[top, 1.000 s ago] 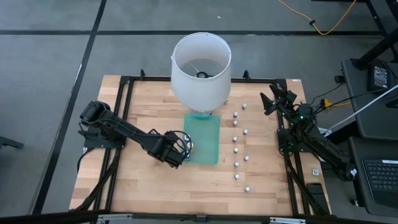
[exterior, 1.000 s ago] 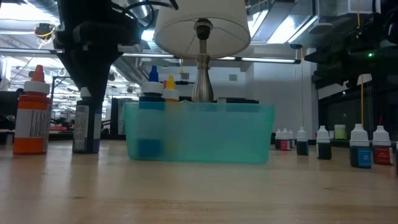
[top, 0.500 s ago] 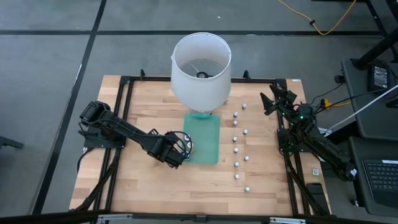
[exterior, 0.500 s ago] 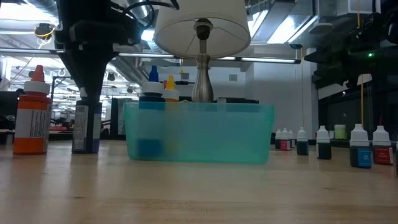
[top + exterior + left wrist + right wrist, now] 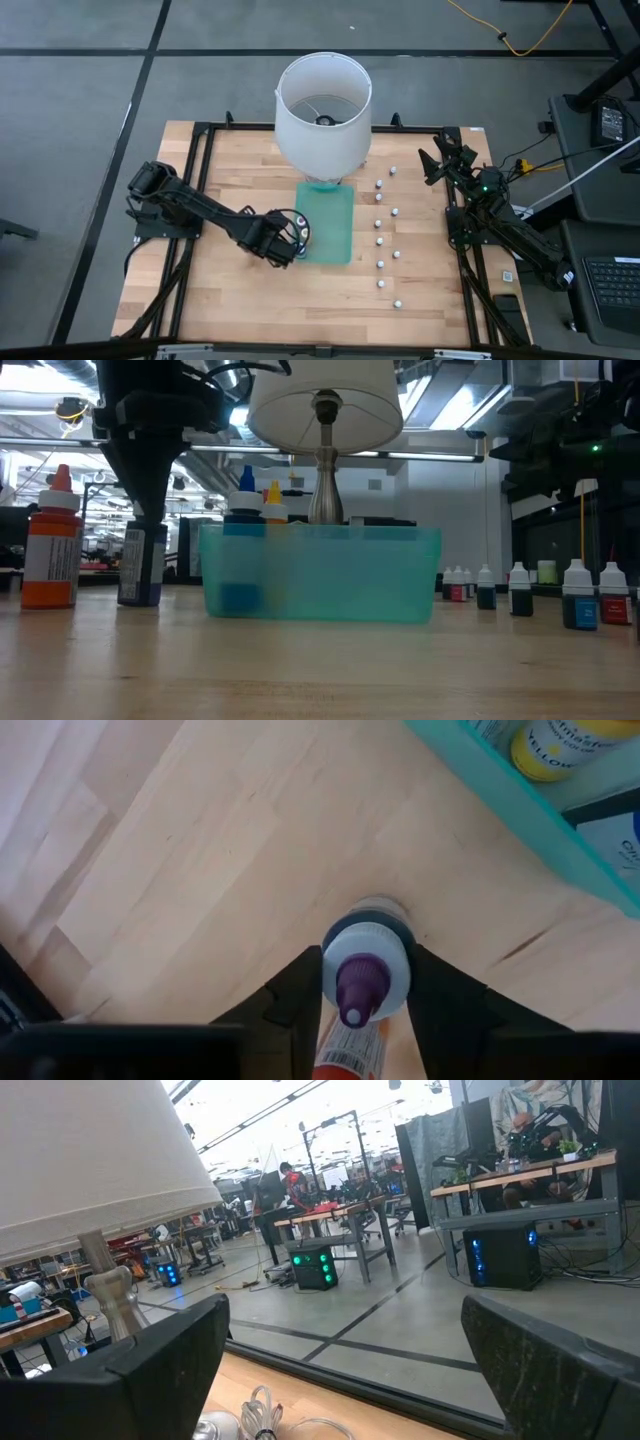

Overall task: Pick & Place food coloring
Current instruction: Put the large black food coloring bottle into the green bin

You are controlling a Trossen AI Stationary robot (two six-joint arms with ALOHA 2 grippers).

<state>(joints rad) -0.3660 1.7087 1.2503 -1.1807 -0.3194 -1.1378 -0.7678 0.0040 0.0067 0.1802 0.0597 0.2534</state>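
Observation:
A small dark food coloring bottle (image 5: 140,565) with a purple tip (image 5: 357,988) stands on the wood table just left of the teal tray (image 5: 326,222). My left gripper (image 5: 291,238) reaches down over it and is shut on its top. Two bottles, one blue-capped (image 5: 246,498) and one yellow-capped (image 5: 272,500), stand inside the tray. Several more small bottles (image 5: 380,240) stand in a loose row to the tray's right. My right gripper (image 5: 350,1380) waits open at the table's far right, holding nothing. My left gripper pinches the bottle's round cap collar (image 5: 368,952) between its two fingers (image 5: 300,995), one on each side. The fingers come from above, pointing down. The bottle stays upright with its base on the table (image 5: 138,600).
A white-shaded lamp (image 5: 322,110) stands behind the tray's far end. An orange bottle (image 5: 50,550) stands on the table close to the held one. Black frame rails (image 5: 190,200) run along the table's sides. Bare wood lies toward the near edge.
In the low view my left gripper's fingers have drawn in around the bottle's cap, which showed between them a second ago and is now covered. The arm has barely moved, and the bottle still stands on the table.

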